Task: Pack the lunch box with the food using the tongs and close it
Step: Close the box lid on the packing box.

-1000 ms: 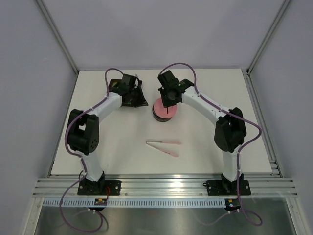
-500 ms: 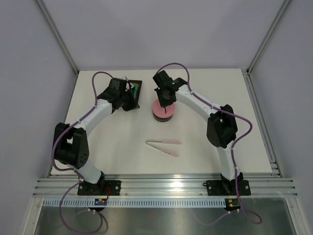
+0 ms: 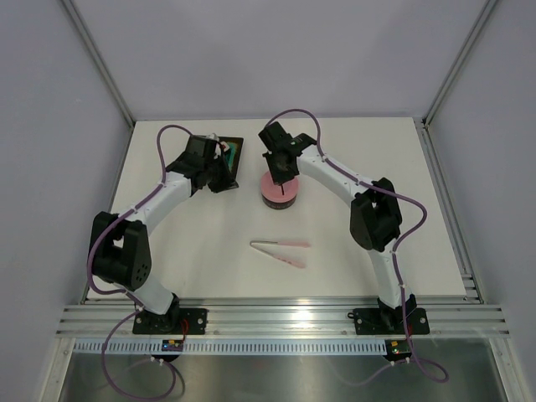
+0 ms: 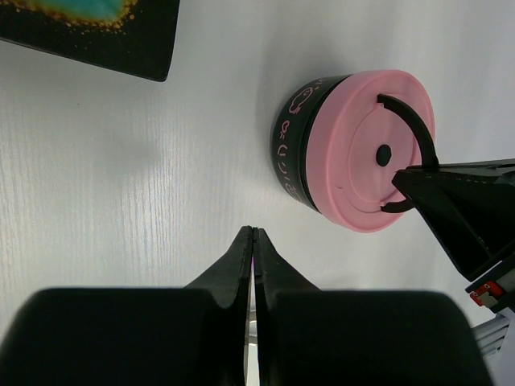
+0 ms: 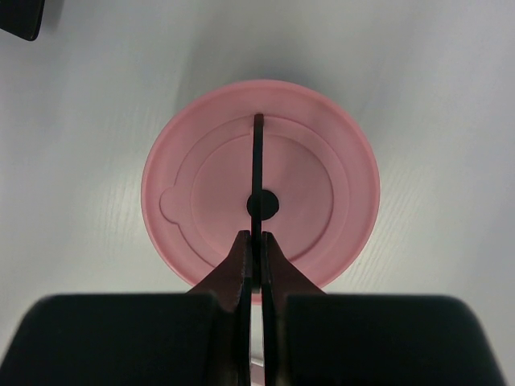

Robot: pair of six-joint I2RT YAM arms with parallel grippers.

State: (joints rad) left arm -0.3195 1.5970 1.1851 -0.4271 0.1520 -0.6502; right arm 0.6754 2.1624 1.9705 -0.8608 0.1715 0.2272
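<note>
Lunch box [image 4: 290,143] interior unseen under pink lid [image 4: 348,157]; black tray [image 4: 96,39] cropped at edge.

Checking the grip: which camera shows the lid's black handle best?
Left wrist: the handle arcs over the pink lid, the right gripper closed on it. Right wrist sees it edge-on, a thin line between the fingers; top external barely shows it.

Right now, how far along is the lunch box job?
Looks done: pink lid sits on the lunch box; tongs lie on the table. In hand: right gripper pinches the lid's handle; left gripper shut, empty. Left: likely just letting go; contents hidden.
</note>
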